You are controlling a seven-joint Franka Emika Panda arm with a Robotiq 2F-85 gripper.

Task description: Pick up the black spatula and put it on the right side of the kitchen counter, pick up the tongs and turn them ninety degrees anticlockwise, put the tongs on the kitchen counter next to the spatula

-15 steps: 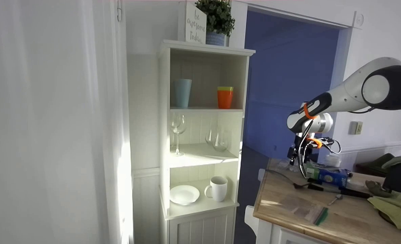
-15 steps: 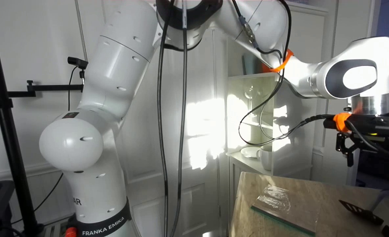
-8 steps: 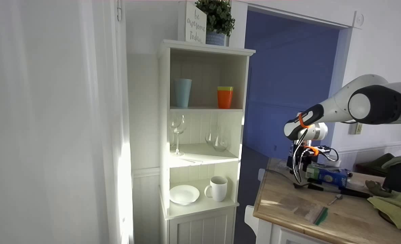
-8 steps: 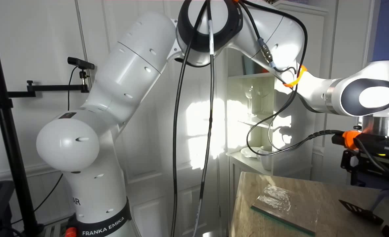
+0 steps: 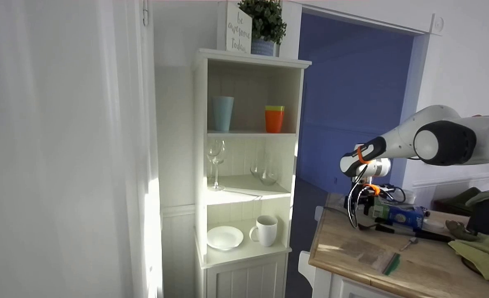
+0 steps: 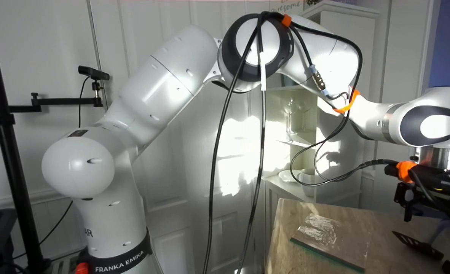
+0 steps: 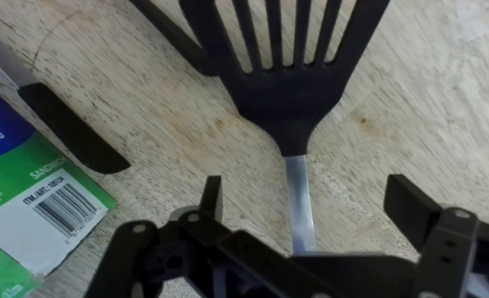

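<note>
While your gripper (image 7: 306,196) hung over black spatula (image 7: 290,97), jaws stood wide, empty. Spatula lay near green-and-blue box (image 7: 33,207). No step seemed finished; grasp, placing, turning tongs remained, tongs not clearly visible.

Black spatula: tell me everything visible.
The spatula has a black, plastic-looking slotted head narrowing into a silvery, metal-looking shaft. It lies on the counter, head away from the pincer, shaft between its open jaws, apparently untouched. The wrist view hides its rear end. The head's edge borders a dark handle; contact unclear.

spatula (image 7: 292,97) partly outside wrist view
</note>
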